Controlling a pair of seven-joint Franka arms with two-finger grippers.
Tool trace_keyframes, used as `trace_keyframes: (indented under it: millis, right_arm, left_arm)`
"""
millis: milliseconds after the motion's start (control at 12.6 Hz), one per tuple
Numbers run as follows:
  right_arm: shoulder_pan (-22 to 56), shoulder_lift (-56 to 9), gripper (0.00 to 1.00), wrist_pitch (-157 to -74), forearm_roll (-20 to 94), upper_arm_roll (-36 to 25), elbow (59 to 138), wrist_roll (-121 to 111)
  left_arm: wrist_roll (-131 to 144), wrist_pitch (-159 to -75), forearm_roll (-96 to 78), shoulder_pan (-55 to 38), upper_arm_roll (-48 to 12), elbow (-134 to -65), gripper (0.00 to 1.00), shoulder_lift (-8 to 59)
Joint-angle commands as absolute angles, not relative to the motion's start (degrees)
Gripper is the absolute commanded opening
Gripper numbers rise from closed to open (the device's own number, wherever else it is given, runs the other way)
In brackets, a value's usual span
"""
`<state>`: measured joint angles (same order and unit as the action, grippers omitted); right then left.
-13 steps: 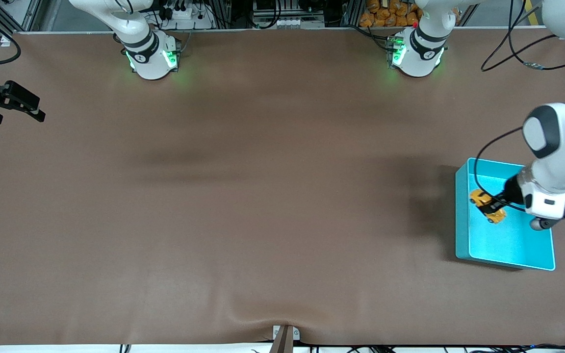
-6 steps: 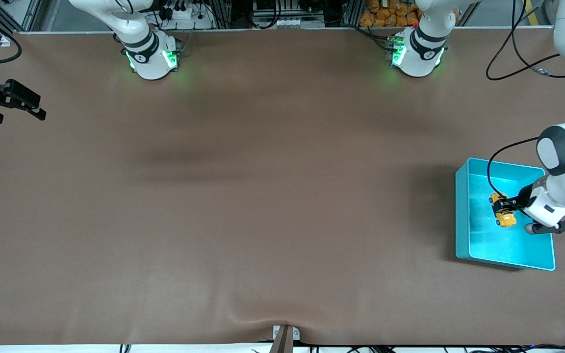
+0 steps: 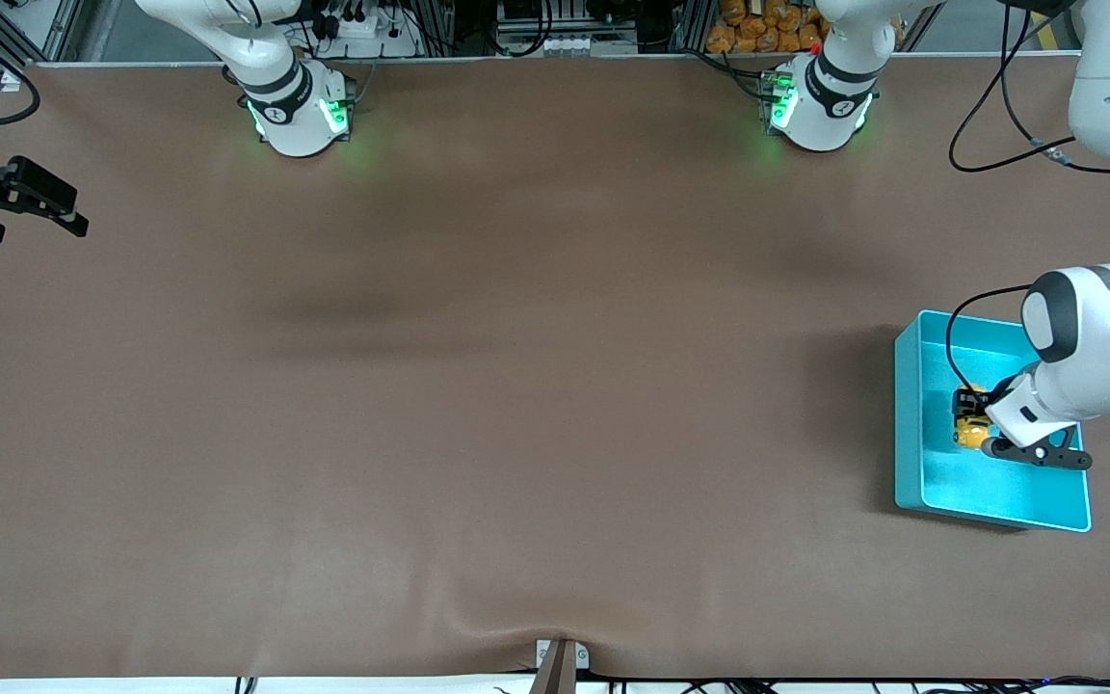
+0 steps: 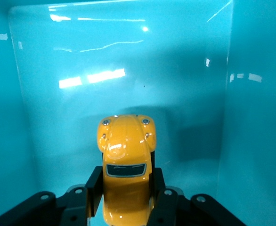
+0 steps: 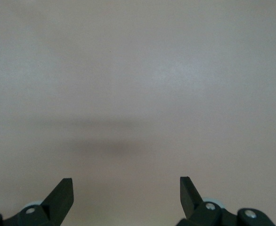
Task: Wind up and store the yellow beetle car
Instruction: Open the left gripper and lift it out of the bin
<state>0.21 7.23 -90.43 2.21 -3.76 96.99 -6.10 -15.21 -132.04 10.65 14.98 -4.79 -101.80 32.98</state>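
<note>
The yellow beetle car [image 3: 969, 432] [image 4: 125, 162] is inside the turquoise bin [image 3: 911, 424] [image 4: 251, 122] at the left arm's end of the table. My left gripper [image 3: 971, 420] [image 4: 126, 188] reaches into the bin and is shut on the car's sides, its black fingers [image 4: 94, 186] pressed against the body. The car's rounded hood points at the bin's wall. I cannot tell whether the wheels touch the bin floor. My right gripper [image 3: 30, 207] [image 5: 126, 190] waits open at the right arm's end of the table, with nothing between its fingers.
Brown table cover [image 3: 516, 386] spans the whole surface. A slight fold [image 3: 555, 631] in the cover runs along the table's edge nearest the front camera. A black cable [image 3: 960, 337] loops from the left wrist over the bin.
My left gripper has turned and dropped lower in the bin with the car still gripped, drifting toward the front camera's side. The right gripper has stayed put.
</note>
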Motion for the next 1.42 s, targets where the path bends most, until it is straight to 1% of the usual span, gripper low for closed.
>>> trace_keyframes:
  millis: [0, 79, 395, 553, 712, 1028, 1107, 1186, 1344]
  right_arm:
    - [0.00, 7.21, 1.00, -89.56, 1.67, -3.78, 96.33, -6.42]
    - [0.00, 7.21, 1.00, -89.30, 1.67, -3.78, 96.33, -6.42]
    - [0.17, 7.21, 1.00, -89.30, 1.76, -3.69, 96.33, -6.15]
    - [0.18, 7.29, 1.00, -89.30, 1.76, -3.69, 96.33, -6.15]
    - [0.09, 7.21, 1.00, -89.30, 1.76, -3.69, 96.07, -6.15]
    - [0.09, 7.21, 1.00, -89.30, 1.67, -3.69, 96.06, -6.15]
    - [0.09, 7.21, 1.00, -89.30, 1.76, -3.69, 96.06, -6.15]
    - [0.09, 7.21, 1.00, -89.30, 1.76, -3.69, 95.98, -6.15]
    - [0.17, 7.21, 1.00, -89.38, 1.76, -3.69, 96.06, -6.07]
  left_arm:
    - [-16.00, -131.57, 11.34, 14.60, -5.36, -100.46, 1.00, 31.91]
    - [-15.74, -131.22, 11.34, 14.42, -5.80, -100.81, 1.00, 29.64]
    - [-15.38, -123.50, 11.07, 14.50, -8.69, -100.63, 1.00, 19.80]
    - [-12.32, -115.44, 10.55, 14.59, -11.85, -100.29, 1.00, 14.96]
    - [-9.33, -110.50, 5.39, 14.50, -14.05, -99.15, 1.00, 11.71]
    - [-3.17, -100.13, 3.79, 14.24, -17.31, -98.53, 1.00, 2.74]
    - [-2.73, -97.58, 2.82, 12.67, -16.79, -97.83, 1.00, 0.90]
    - [-2.46, -94.86, 2.55, 9.87, -14.96, -97.47, 1.00, -0.08]
    - [-1.50, -90.72, 2.55, 3.11, -8.30, -95.72, 1.00, -1.31]
